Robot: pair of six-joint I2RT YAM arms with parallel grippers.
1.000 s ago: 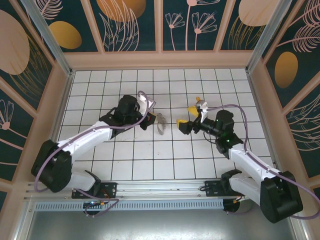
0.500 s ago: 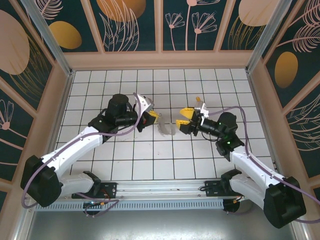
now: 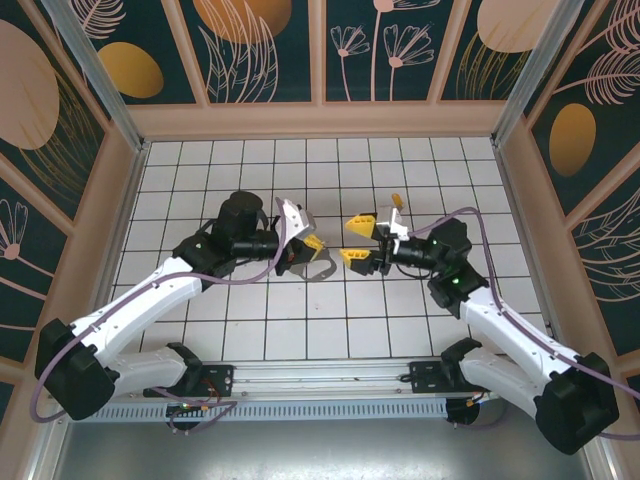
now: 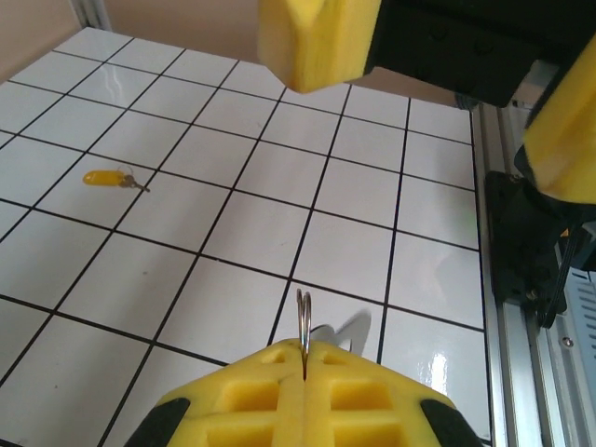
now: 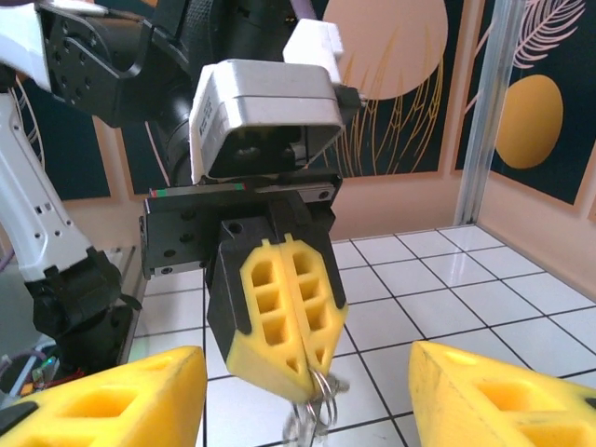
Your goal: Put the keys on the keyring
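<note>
The left gripper (image 4: 304, 361) is clenched on the keyring (image 4: 304, 328), which stands edge-on and upright, mostly sticking out past the tips of its pads. Facing it, the right gripper (image 3: 357, 238) stands released, empty. Beyond that gripper, a small key (image 4: 107, 178) lies flat on the table (image 4: 372, 186).

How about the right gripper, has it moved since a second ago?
Yes. The right gripper has slid left, away from the key, which stayed put.

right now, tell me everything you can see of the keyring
The keyring is a thin grey metal loop, pinched at its edge between the shut yellow pads of the left hand and hanging below them, off the white tiles. The left wrist view catches it edge-on. The open right hand faces it without touching.
</note>
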